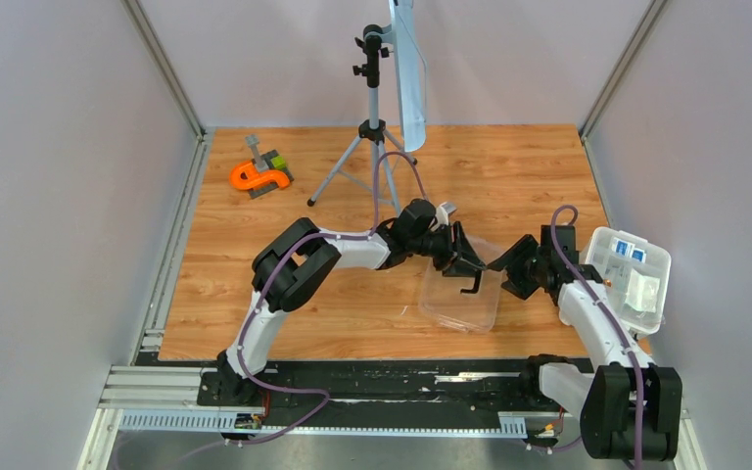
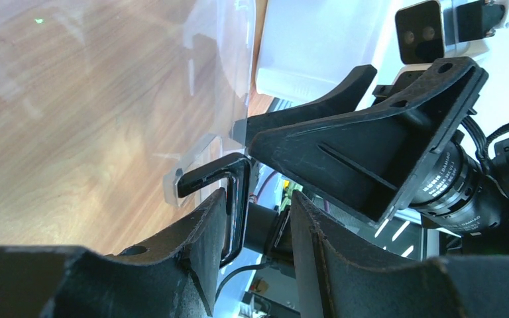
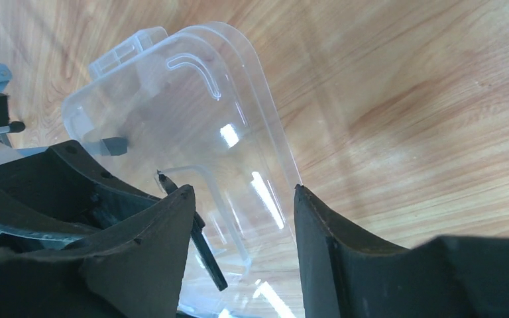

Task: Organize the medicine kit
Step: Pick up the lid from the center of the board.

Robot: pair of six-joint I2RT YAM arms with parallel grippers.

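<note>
Only the right stands open: left gripper (image 2: 258, 202) loosely straddles the black handle (image 2: 212, 175), right gripper (image 3: 244, 192) beside the clear lid (image 3: 172, 106); light, slick, bendy plastic, so the handle seems the safest hold

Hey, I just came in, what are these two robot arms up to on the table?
Both arms meet over the medicine kit's clear lid, mid-table. The lid's black handle sits inside the left gripper, though whether it is firmly clamped isn't clear. The right gripper is open at the lid's edge. The white tub stands uncovered to the right, with packets inside.
</note>
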